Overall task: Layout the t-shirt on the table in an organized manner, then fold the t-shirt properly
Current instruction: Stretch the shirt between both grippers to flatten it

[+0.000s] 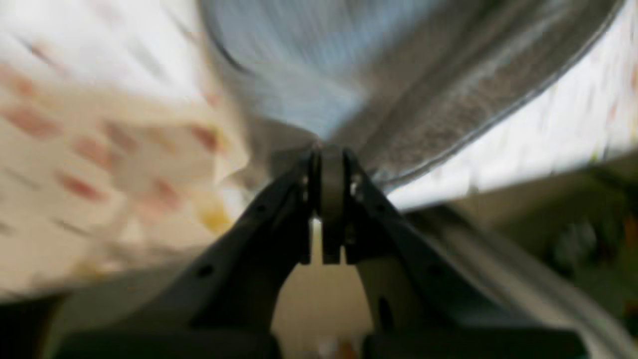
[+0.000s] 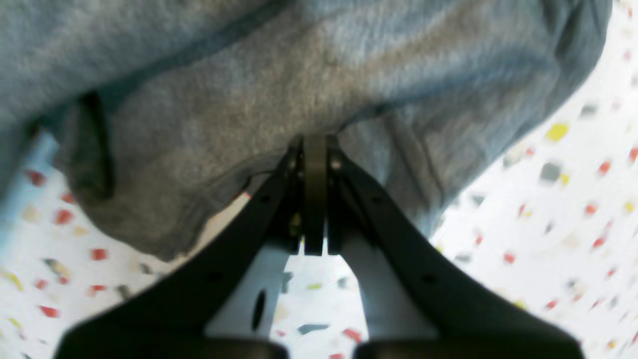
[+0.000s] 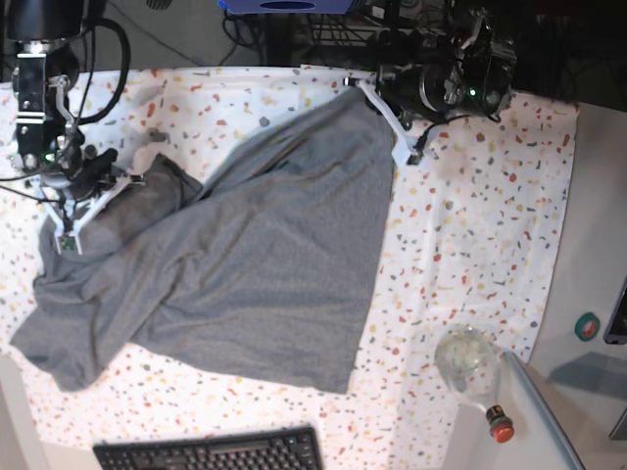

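Observation:
The heather-grey t-shirt (image 3: pixel 255 264) lies crumpled and skewed across the speckled table (image 3: pixel 470 225), bunched at the left. At the shirt's far top corner, my left gripper (image 3: pixel 355 88) is shut on the fabric. The blurred left wrist view shows that same left gripper (image 1: pixel 330 149) pinching a taut fold of the t-shirt (image 1: pixel 398 89). My right gripper (image 3: pixel 64 238) is shut on the shirt's left part, just above the table. From the right wrist camera, the right gripper (image 2: pixel 315 142) is clamped on a rumpled edge of the t-shirt (image 2: pixel 209 114).
A clear bottle with a red cap (image 3: pixel 475 377) lies near the table's front right corner. A black keyboard (image 3: pixel 211 452) sits at the front edge. The table's right edge (image 3: pixel 573 196) borders a grey surface. Dark equipment and cables stand behind the far edge.

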